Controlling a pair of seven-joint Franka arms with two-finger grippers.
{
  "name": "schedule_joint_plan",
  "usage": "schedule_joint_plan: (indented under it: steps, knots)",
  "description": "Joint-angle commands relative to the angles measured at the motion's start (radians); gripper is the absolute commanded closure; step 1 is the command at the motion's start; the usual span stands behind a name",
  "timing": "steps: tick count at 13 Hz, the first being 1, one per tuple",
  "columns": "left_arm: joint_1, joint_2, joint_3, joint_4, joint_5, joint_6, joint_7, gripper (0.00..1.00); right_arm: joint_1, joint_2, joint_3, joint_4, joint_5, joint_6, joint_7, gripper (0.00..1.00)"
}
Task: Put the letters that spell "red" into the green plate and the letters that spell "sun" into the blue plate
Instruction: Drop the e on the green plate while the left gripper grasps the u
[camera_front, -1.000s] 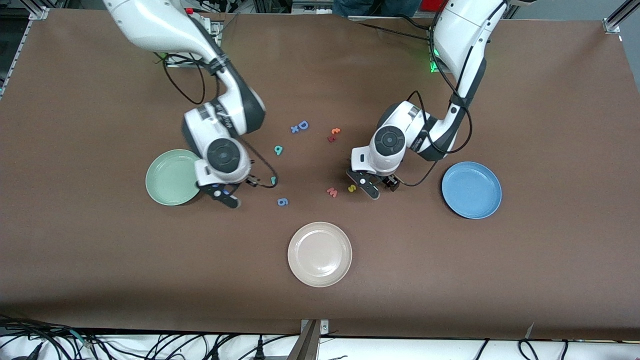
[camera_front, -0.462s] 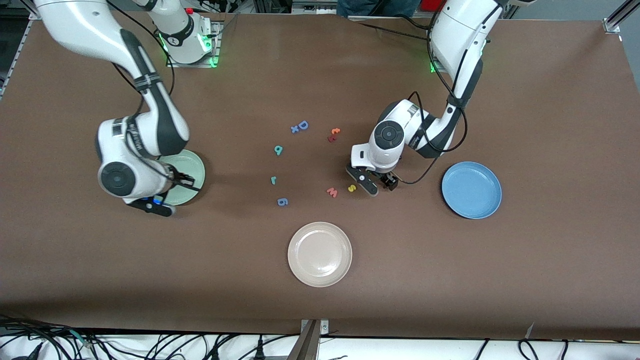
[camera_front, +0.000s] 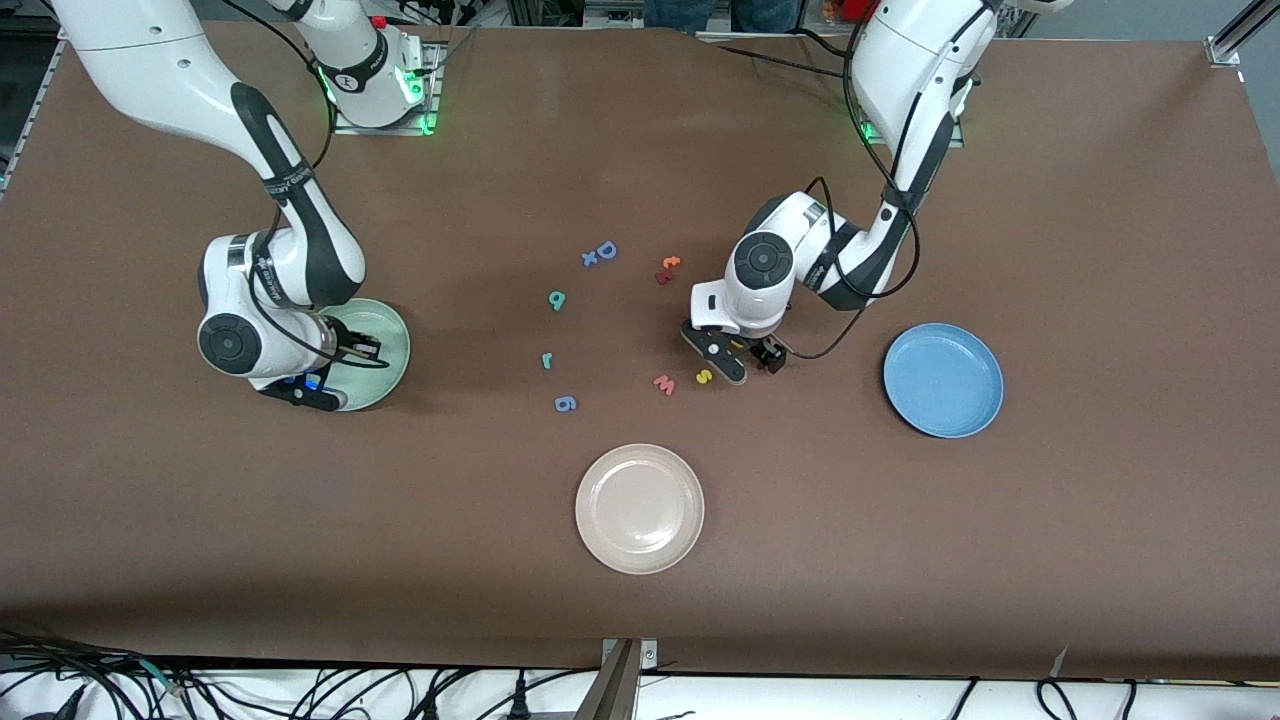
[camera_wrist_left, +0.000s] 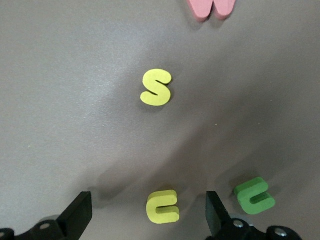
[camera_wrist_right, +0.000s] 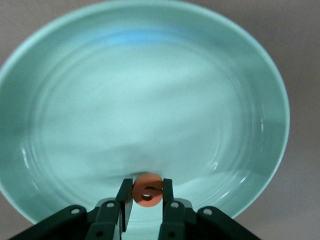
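The orange "e" (camera_wrist_right: 148, 190) is pinched between the fingers of the right gripper (camera_wrist_right: 145, 197), which is held over the green plate (camera_front: 385, 340). The left gripper (camera_wrist_left: 145, 215) is spread wide over the table, its fingers on either side of the yellow "u"/"n" piece (camera_wrist_left: 163, 206). The dark green "u"/"n" piece (camera_wrist_left: 255, 195) lies just beside it, the yellow "s" (camera_front: 704, 377) close by. The teal "r" (camera_front: 546, 361) and teal "d" (camera_front: 557, 299) rest mid-table. The blue plate (camera_front: 943, 380) sits toward the left arm's end.
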Motion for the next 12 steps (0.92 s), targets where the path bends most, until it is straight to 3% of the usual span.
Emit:
schedule_joint_plan:
  steps: [1, 2, 5, 9, 12]
  knots:
    - [-0.015, -0.018, 0.015, -0.027, 0.023, 0.011, -0.026, 0.0, -0.009, -0.021, 0.006, -0.021, 0.02, 0.004, -0.012, 0.37]
    - [-0.017, -0.017, 0.015, -0.027, 0.023, 0.011, -0.026, 0.0, -0.009, -0.024, 0.007, -0.015, 0.02, -0.004, -0.008, 0.04]
    - [-0.018, -0.011, 0.015, -0.028, 0.025, 0.011, -0.026, 0.01, -0.005, -0.051, 0.021, 0.028, 0.02, -0.057, -0.006, 0.01]
    - [-0.018, -0.003, 0.015, -0.034, 0.026, 0.013, -0.049, 0.03, -0.002, -0.056, 0.175, 0.18, 0.017, -0.165, 0.074, 0.01]
    - [-0.018, -0.001, 0.015, -0.034, 0.03, 0.025, -0.05, 0.27, 0.018, -0.047, 0.26, 0.211, 0.012, -0.119, 0.065, 0.01]
